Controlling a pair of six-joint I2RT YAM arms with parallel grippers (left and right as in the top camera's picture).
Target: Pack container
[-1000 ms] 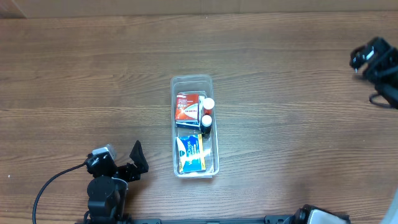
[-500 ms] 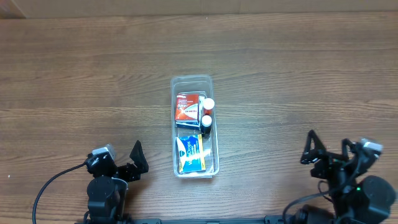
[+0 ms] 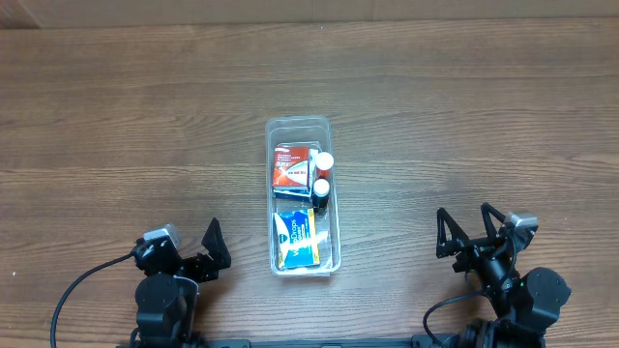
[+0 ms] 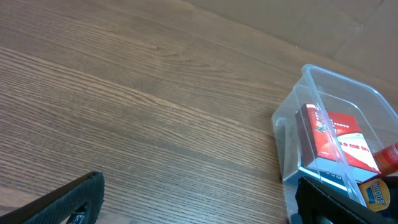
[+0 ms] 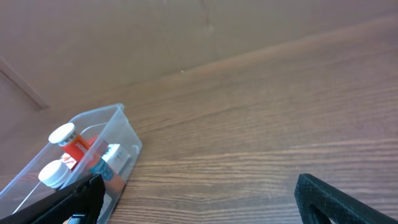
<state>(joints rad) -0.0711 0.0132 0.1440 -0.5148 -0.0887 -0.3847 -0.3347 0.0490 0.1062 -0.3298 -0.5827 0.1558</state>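
One container [image 3: 298, 128], clear plastic, on the wooden surface [image 3: 116, 116], lying between the two sets of jaws.

Contents: red box [image 3: 292, 164] at the end farthest from the jaws; two white-capped bottles [image 3: 325, 160] standing beside it; blue box [image 3: 298, 239] at the end nearest them.

The left jaws [image 4: 198, 202]: spread wide, empty. The container is just ahead and to their right, not touching.

The right jaws [image 3: 465, 235]: spread, empty. The container is well apart to their left.

Loose goods outside the container: none seen.

Judgement: packing looks complete, and the step in hand is to finish cleanly. Any further move should lead away from the container's walls. A light tub slides at a nudge, and standing bottles tip.
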